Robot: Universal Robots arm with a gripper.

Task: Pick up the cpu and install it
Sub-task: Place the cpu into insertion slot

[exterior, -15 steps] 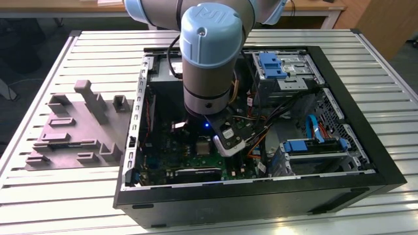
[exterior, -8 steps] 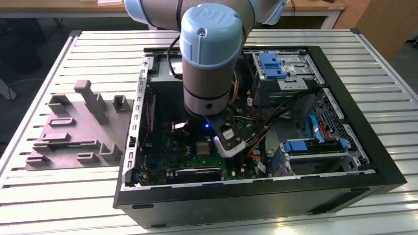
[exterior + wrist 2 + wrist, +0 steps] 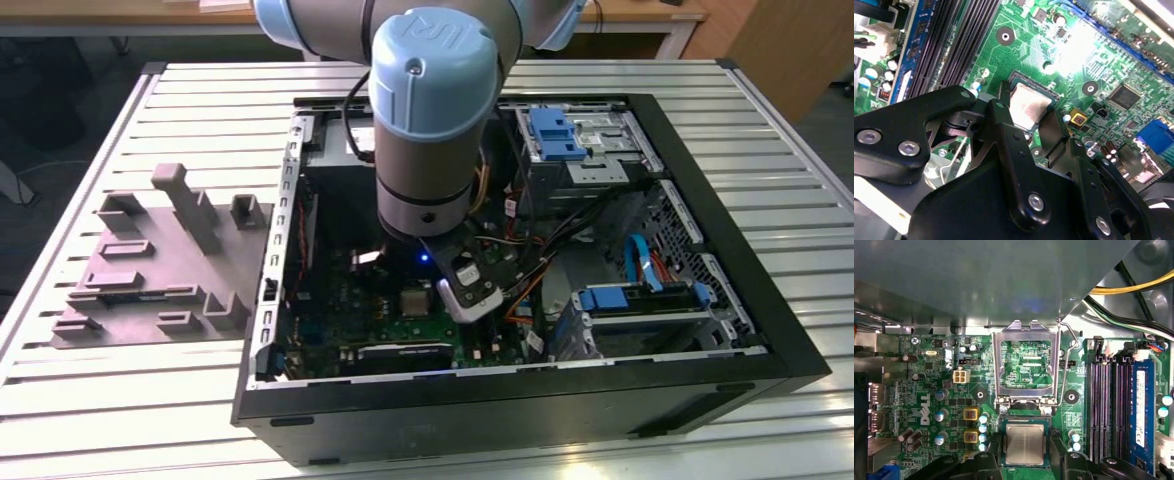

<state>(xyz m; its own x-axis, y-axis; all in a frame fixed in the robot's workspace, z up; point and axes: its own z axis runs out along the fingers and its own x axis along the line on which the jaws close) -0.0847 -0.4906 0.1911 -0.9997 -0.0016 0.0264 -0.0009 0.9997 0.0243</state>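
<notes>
open computer case [image 3: 747, 300] on a slatted tabletop [image 3: 200, 100], mid-install: my arm [image 3: 427, 120] reaches down into the case from twelve o'clock, with a grey tray [image 3: 120, 290] close by at nine o'clock of the case in the exterior view.

my gripper [image 3: 1024, 456] hangs low over the green circuit board [image 3: 929, 385]. its jaws are partly open, one dark finger on each side of the socket [image 3: 1024, 420], and they grip nothing that i can see. the cpu [image 3: 1024, 440] lies flat in that socket, silvery top up and square to its edges, in both wrist views. the socket's metal frame [image 3: 997, 365] is flipped open just beside it and not yet closed over the chip. the long memory slots [image 3: 1104, 410] run near the socket on one side.

in my judgement the chip is light and quite stiff. it is also thin, and its smooth metal top offers little friction, so a pinch from above would slide. the safe hold is on two opposite side edges, kept level. the contacts beneath it look like the fragile part. tilting it or dragging it sideways in the socket could bend them, and pressing hard on the lid is no better.
</notes>
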